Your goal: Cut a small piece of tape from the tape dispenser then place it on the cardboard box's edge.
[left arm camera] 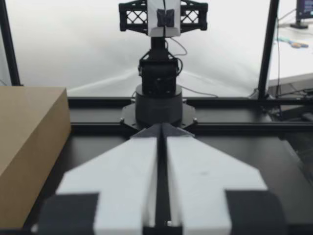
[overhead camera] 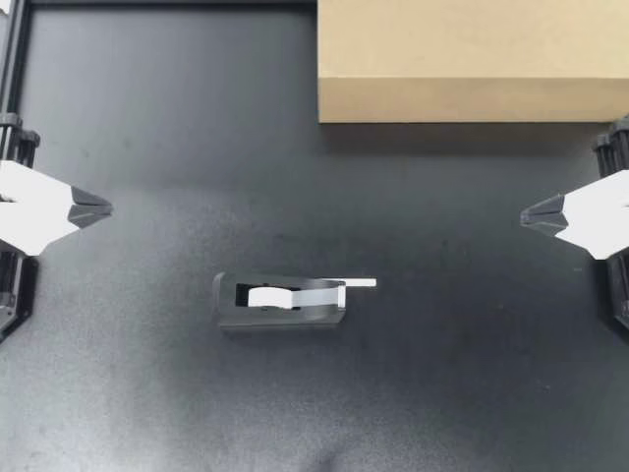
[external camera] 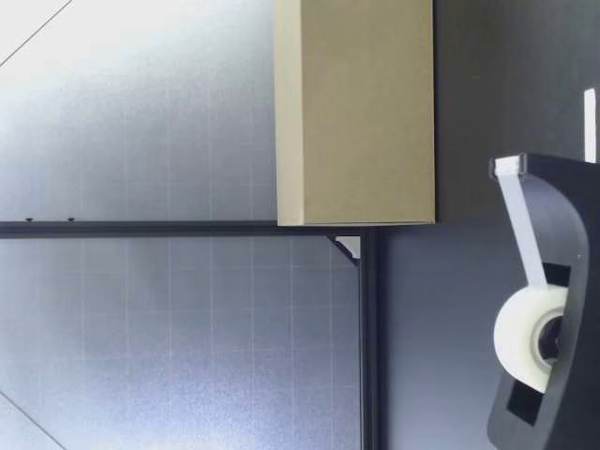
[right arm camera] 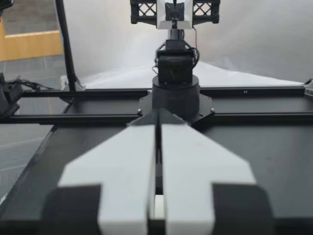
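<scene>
Black dispenser (overhead camera: pixel 280 300) sits mid-table (overhead camera: pixel 147 118) in the top view, its tape (overhead camera: pixel 356 283) strip poking toward three o'clock. The box (overhead camera: pixel 472 59) lies at one o'clock from it, well apart. Left gripper (overhead camera: pixel 103 208) is at ten o'clock of the dispenser, right gripper (overhead camera: pixel 526 211) at two o'clock — both clenched, tips closed on themselves.

Low view: the dispenser is close to the camera with its roll (external camera: pixel 527 339) upright, the box farther back.

Left wrist: fingers (left arm camera: pixel 132 166) pressed together, box beside them.

Right wrist: fingers likewise together — left arm (right arm camera: pixel 175 73) ahead.
</scene>
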Motion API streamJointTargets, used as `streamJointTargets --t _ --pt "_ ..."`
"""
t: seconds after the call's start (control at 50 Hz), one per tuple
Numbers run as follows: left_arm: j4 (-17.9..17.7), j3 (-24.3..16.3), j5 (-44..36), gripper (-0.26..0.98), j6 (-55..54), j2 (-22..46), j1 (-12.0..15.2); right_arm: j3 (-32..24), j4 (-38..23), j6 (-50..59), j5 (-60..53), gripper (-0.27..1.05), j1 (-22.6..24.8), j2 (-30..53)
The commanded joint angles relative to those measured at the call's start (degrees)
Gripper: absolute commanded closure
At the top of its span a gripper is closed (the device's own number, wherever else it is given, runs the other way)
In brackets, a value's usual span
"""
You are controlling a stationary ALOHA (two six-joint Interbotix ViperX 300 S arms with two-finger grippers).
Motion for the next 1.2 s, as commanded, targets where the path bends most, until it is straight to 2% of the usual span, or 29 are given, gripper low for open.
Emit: streamJointTargets --t 0.0,0.18,0.34,0.58,0.72,0.88,1.0,1.08,1.18 --pt "-0.09 -0.70 -1.32 0.82 0.00 0.62 -0.88 -0.88 0.00 -0.18 -0.70 0.88 0.00 0.09" --pt "-0.09 0.18 -3.87 0.84 0.00 0.70 -0.79 -2.02 -0.09 0.18 -6.24 0.90 0.00 3.69" --pt "-0.09 1.32 -5.27 0.84 0.00 1.58 -0.79 -8.26 2.20 1.32 -5.98 0.90 -1.85 14.85" --pt "0.00 1.58 -6.24 0.84 0.00 3.43 -0.79 -23.38 3.08 4.13 12.83 0.90 -2.55 34.28" --pt "-0.09 1.93 -6.24 0.85 0.00 3.96 -0.79 -33.31 3.08 4.66 30.41 0.90 -2.55 45.53" --pt "-0.09 2.81 -6.24 0.84 -0.18 4.13 -0.79 -43.07 3.16 4.22 46.41 0.90 -2.55 54.40" --pt "0.00 3.43 -6.24 0.84 -0.26 4.22 -0.79 -48.08 3.43 3.87 54.32 0.90 -2.55 59.33" --pt "0.00 3.87 -6.24 0.84 -0.26 4.22 -0.79 -50.80 5.54 1.85 58.54 0.90 -2.55 61.79" --pt "-0.09 4.22 -6.24 0.84 -0.35 4.22 -0.79 -53.96 12.57 -5.71 62.58 0.90 -4.13 63.46"
